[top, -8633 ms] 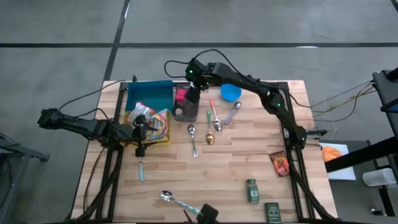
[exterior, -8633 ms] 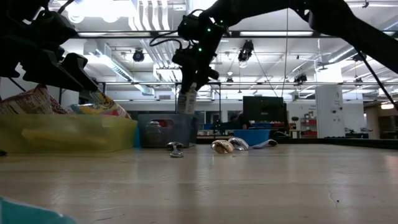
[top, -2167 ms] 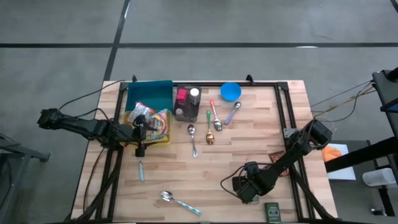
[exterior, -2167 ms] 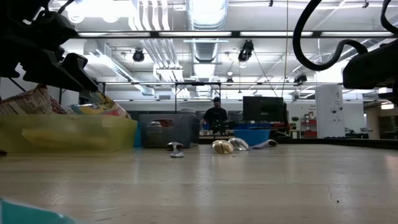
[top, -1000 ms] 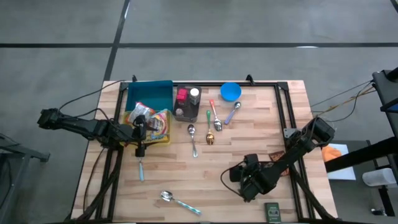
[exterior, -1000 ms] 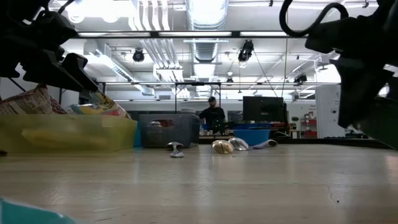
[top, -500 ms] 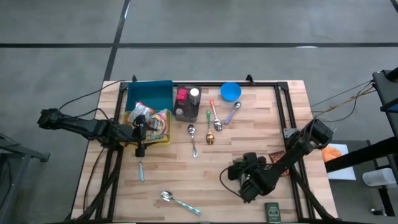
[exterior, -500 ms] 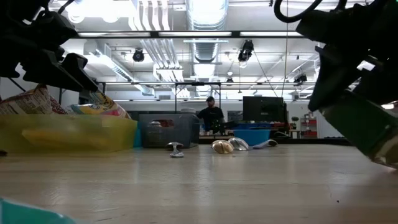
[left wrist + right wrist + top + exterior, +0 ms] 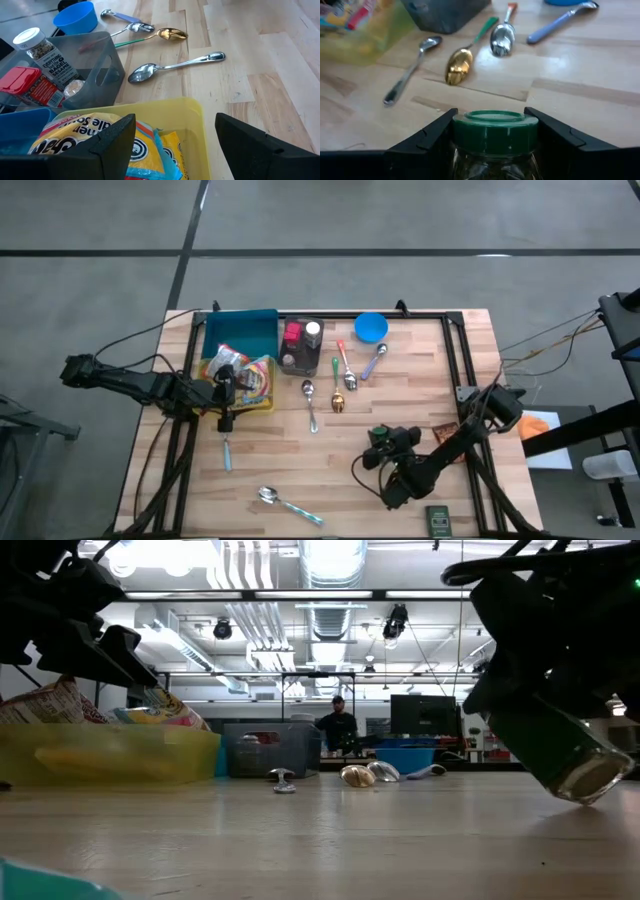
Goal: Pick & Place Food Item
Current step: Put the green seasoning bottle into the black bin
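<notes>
While left fingers spread, right fingers grip green-lidded jar, contents unclear.

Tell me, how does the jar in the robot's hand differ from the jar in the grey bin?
The held jar has a green lid; the binned jar has a white one. The held jar rests tilted on the table in the right hand; the binned jar leans inside the grey bin, ungripped. Both are small, clear, lidded jars.

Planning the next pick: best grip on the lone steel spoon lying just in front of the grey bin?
Take the steel spoon at mid-handle, from straight above, fingers across the handle. It lies flat, bowl toward the grey bin, handle running away onto bare wood. The gold spoon lies close on one side, so keep clear of the bowl end.
</notes>
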### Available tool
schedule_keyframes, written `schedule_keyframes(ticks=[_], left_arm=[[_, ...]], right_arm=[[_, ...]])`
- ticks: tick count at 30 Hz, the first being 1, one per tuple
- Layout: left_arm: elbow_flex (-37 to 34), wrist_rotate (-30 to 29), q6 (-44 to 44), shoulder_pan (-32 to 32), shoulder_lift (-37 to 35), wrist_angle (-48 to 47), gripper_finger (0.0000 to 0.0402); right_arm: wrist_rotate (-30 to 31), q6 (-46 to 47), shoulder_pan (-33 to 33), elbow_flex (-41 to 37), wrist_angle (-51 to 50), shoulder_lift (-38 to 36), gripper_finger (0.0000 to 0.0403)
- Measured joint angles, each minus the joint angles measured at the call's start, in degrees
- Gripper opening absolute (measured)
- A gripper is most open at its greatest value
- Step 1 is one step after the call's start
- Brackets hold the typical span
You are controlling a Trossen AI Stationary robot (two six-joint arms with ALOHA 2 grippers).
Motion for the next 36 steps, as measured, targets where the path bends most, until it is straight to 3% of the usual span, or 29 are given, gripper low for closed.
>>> schedule_keyframes(ticks=[8,22,33,36], left_arm=[[0.00,0.00,0.00,-0.01,0.00,-0.02,0.0271],[0.00,0.00,0.02,-0.01,0.00,-0.02,0.0271],[0.00,0.00,0.07,0.01,0.00,-0.02,0.0271],[0.00,0.00,0.17,0.00,0.00,-0.02,0.0271]], right_arm=[[2.17,0.77,0.94,0.02,-0.89,-0.11,0.0214],[17.54,-7.44,1.69,0.02,-0.73,0.04,0.0214],[27.62,-13.72,-2.34,0.02,-0.58,0.04,0.0214],[27.99,-14.16,-4.65,0.02,-0.62,0.02,0.0214]])
